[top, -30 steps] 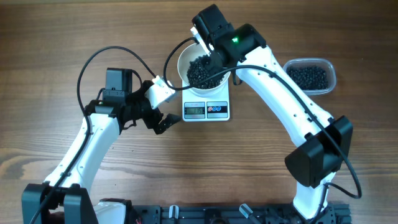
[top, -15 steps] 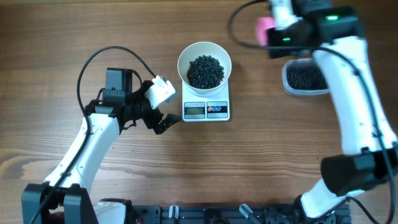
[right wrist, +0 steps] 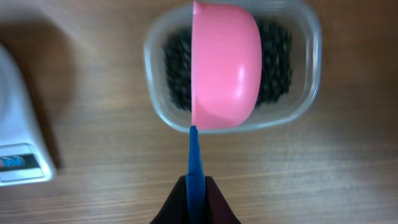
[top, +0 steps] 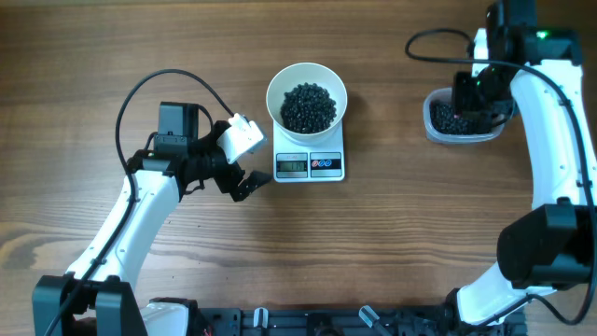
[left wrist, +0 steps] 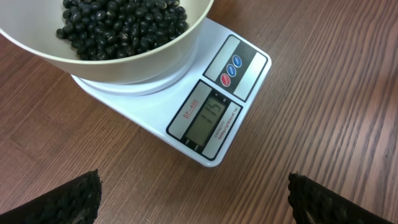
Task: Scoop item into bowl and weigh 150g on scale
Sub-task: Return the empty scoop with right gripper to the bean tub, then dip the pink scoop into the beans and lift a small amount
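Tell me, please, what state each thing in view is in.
bowl, on scale, part-filled with beans
scale, on, display reads 115
container, open, holding beans
scoop, held by its handle above container
left fingers, open, empty
right fingers, shut on scoop handle

Robot lab bench: left arm (top: 131, 219), right arm (top: 550, 131), wood-grain table (top: 373, 243), loose cables (top: 149, 84).
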